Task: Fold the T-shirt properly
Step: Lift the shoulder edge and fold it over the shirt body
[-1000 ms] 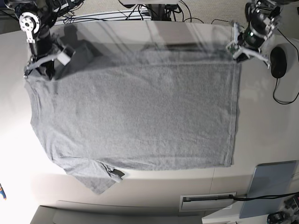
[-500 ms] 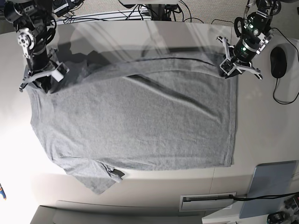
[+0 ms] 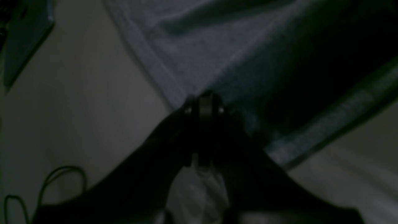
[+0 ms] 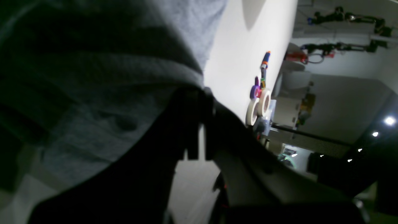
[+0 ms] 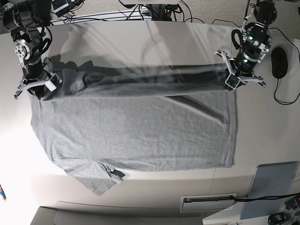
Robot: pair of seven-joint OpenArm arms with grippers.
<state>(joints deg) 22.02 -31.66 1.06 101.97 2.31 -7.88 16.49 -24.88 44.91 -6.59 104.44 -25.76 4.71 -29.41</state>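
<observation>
Both grippers pinch the T-shirt [image 5: 136, 126]: the left gripper [image 5: 233, 83] clamps its far right hem corner, the right gripper [image 5: 41, 90] its far left edge, lifted off the tabletop [image 5: 262, 122].

T-shirt [image 5: 136, 126] far edge motion-blurred; left hand [image 3: 203, 107] lost in darkness.

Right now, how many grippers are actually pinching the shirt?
2. The left gripper holds the T-shirt at its far hem corner on the base view's right; the right gripper holds the far shoulder edge on that view's left.
</observation>
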